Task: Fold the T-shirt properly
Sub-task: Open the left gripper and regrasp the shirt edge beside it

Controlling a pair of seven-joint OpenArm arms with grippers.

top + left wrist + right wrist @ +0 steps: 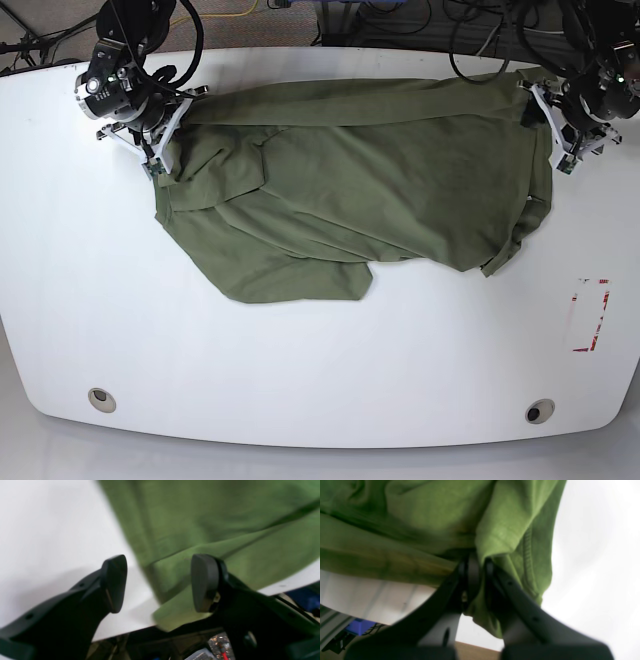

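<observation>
T-shirt (350,200) fabric, soft olive cotton, lies rumpled on our smooth white bench (300,380); our right pincer (477,572) pinches a stitched hem, our left pincer (160,583) gapes wide.

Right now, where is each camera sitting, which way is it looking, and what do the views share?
Left wrist: rides the left arm, looking past the open left claw at a T-shirt edge.
Right wrist: rides the right arm, looking along the right claw, shut on bunched cloth.
Base: overhead, looking down at the white table with both arms at the far corners.
All three share the shirt and table.
</observation>
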